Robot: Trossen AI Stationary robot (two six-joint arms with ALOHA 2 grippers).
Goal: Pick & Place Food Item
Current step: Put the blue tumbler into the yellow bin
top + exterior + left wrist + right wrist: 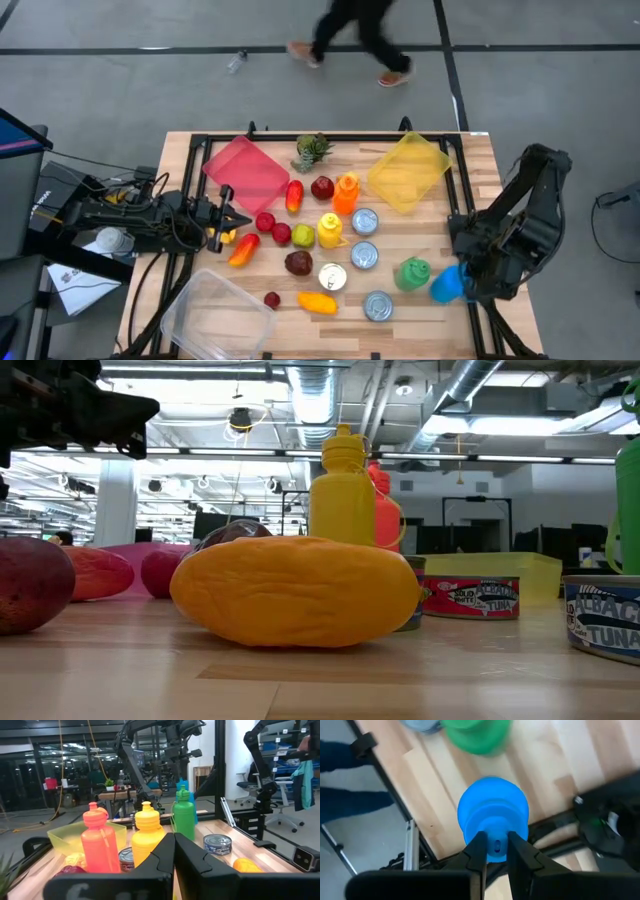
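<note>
Your right gripper (495,851) is above the right edge of the table (190,150), its fingers (476,851) pinched onto the cap of the blue bottle (492,815), so it is holding that bottle from above. In the high view the blue bottle (447,284) sits just beside the green bottle (411,273), at the table's right side, near a tin can (377,305).

Your left gripper (174,851) waits over the left side of the table with its fingers pressed together and nothing between them; in the high view it points toward the red and yellow produce near the pink tray (245,170).

Across the middle of the table you have the orange bottle (346,193) and yellow bottle (329,229), more tin cans, and scattered fruit. An orange mango-shaped piece (295,592) lies close to the low camera. The yellow tray (408,171) lies at the far right, the clear container (215,315) at the near left corner, and a small green plant (312,151) stands between the two coloured trays.

A person (355,35) is on the floor beyond the table.
</note>
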